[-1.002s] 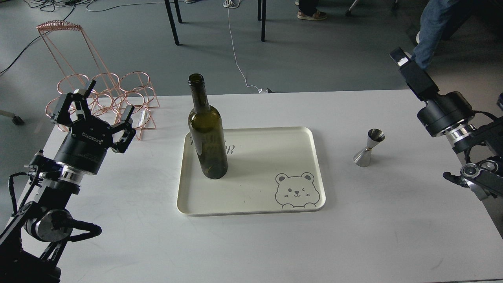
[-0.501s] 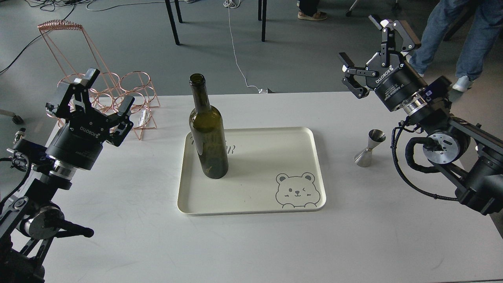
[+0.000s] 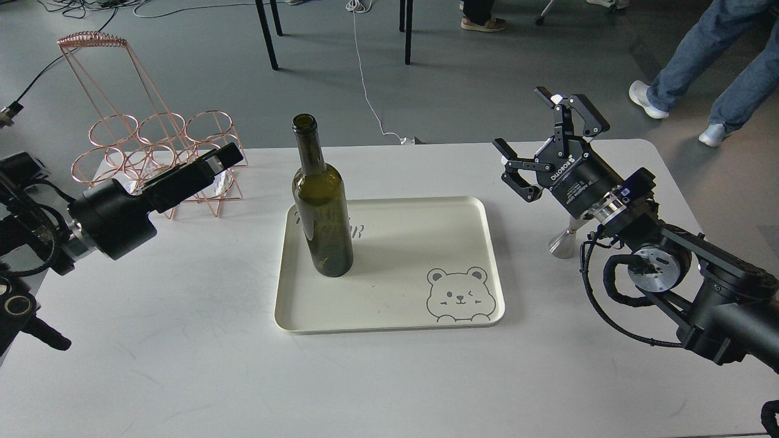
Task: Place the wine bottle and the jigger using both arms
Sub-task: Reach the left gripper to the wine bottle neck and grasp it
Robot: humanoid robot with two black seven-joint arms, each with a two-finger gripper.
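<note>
The dark olive-green wine bottle [image 3: 321,207] stands upright on the left part of the cream tray [image 3: 414,243]. The silver jigger [image 3: 561,243] stands on the table right of the tray; only its lower cone shows, the top is hidden behind my right wrist. My right gripper [image 3: 544,137] is open and empty, raised just above and behind the jigger. My left gripper [image 3: 222,159] is seen side-on, pointing right toward the bottle and well left of it; its fingers cannot be told apart.
A copper wire rack [image 3: 152,146] stands at the table's back left, behind my left gripper. The tray carries a bear drawing [image 3: 457,295] at its front right. A person's legs [image 3: 700,55] and chair legs [image 3: 268,36] are on the floor beyond the table.
My left gripper has turned side-on and now points right toward the bottle. My right arm has moved left and down over the jigger, hiding its top. The bottle and jigger have not moved.
</note>
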